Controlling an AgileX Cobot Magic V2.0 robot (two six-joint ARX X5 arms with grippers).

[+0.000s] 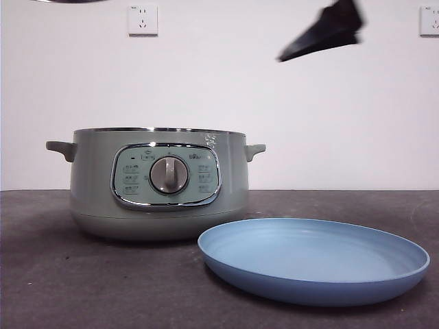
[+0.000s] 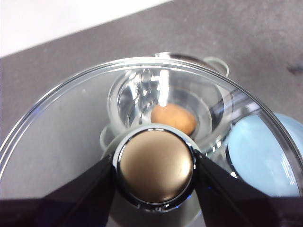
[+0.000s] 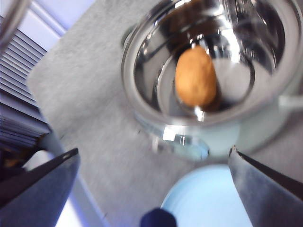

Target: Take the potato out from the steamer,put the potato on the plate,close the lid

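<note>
The sage-green steamer (image 1: 158, 181) stands uncovered left of centre. The orange-brown potato (image 3: 195, 78) lies inside its shiny bowl and also shows through the glass in the left wrist view (image 2: 173, 118). The light-blue plate (image 1: 315, 257) lies empty in front of the steamer, to its right. My left gripper (image 2: 155, 163) is shut on the knob of the clear glass lid (image 2: 71, 123) and holds it high above the steamer. Only a sliver of the lid's rim (image 1: 68, 1) shows in the front view. My right gripper (image 3: 154, 152) is open and empty, high above the steamer and plate; its black tip (image 1: 319, 34) shows at the upper right.
The dark grey table (image 1: 55, 274) runs back to a white wall with two sockets (image 1: 143, 19). The steamer's two small side handles (image 1: 62, 147) stick out at its sides. The plate's rim (image 3: 208, 198) lies close to the steamer's base.
</note>
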